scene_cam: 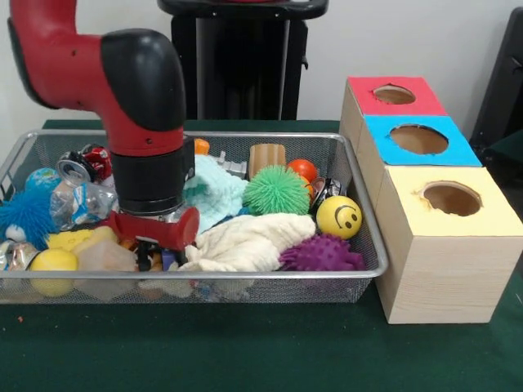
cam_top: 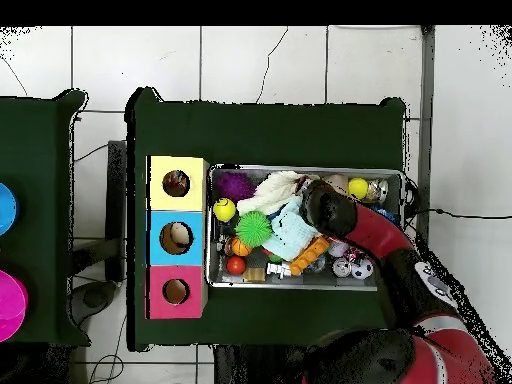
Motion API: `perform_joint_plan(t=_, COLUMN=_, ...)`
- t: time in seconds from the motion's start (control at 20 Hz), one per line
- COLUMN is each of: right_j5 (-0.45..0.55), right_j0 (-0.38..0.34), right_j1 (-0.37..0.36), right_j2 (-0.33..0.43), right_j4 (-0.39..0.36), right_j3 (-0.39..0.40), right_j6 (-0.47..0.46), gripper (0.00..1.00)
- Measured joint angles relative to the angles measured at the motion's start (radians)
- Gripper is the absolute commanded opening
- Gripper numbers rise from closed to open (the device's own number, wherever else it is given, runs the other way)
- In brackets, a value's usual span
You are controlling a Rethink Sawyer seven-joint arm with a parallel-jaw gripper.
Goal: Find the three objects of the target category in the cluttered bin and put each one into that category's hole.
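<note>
Yellow smiley ball (scene_cam: 339,216) sits right of the green spiky ball (scene_cam: 276,190), purple spiky ball (scene_cam: 321,254) just below. The box (scene_cam: 433,245) beside goes red, blue, yellow on top.

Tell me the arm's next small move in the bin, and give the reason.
Probably a short straight lift. The gripper is down among the clutter near the middle of the bin's length, beside the cream cloth, and what it holds, if anything, is hidden. Raising it a little would show that before it heads for any hole.
</note>
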Motion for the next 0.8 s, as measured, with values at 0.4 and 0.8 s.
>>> perform_joint_plan(t=0.4, right_j5=0.056, right_j0=-0.092, right_j1=0.005, right_j2=0.157, right_j4=-0.008, right_j3=0.052, right_j6=0.000, gripper=1.00)
perform_joint_plan(t=0.8, right_j5=-0.004, right_j0=-0.017, right_j1=-0.025, right_j2=0.204, right_j4=-0.096, right_j3=0.108, right_j6=0.000, gripper=1.00)
